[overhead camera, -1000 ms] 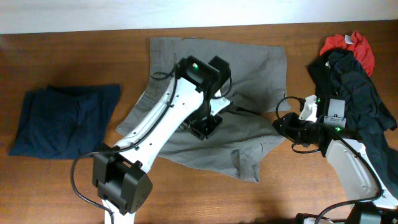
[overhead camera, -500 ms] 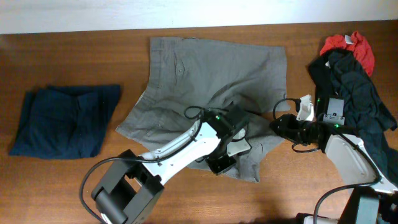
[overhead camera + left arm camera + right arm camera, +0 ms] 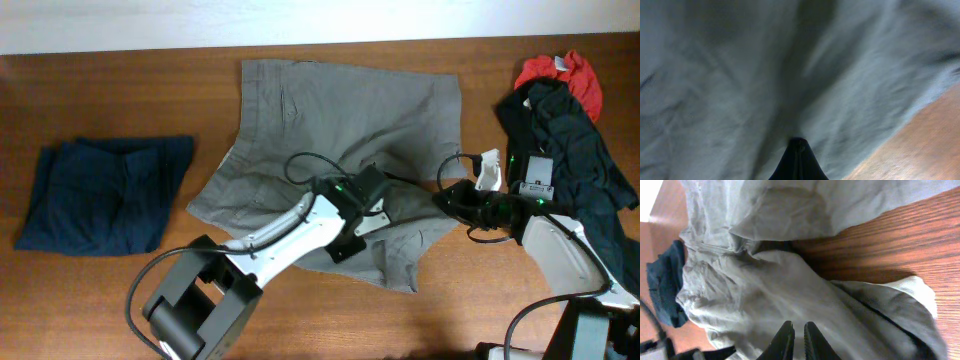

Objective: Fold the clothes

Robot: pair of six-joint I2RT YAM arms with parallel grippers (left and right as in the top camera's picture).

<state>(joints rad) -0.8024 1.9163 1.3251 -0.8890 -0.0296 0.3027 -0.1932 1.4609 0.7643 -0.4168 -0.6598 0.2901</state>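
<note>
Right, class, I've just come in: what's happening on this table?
Two robot arms are working on a pair of grey shorts lying rumpled on the wooden table. The left gripper is shut, holding nothing, just above the shorts; the right gripper sits at their right edge, fingers nearly closed. No fold is made yet. A dark blue garment lies at the left, a black and red pile at the right.

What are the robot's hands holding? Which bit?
The left gripper is shut but holds nothing, just above the grey shorts. The right gripper is at their right edge; whether it grips cannot be told.
</note>
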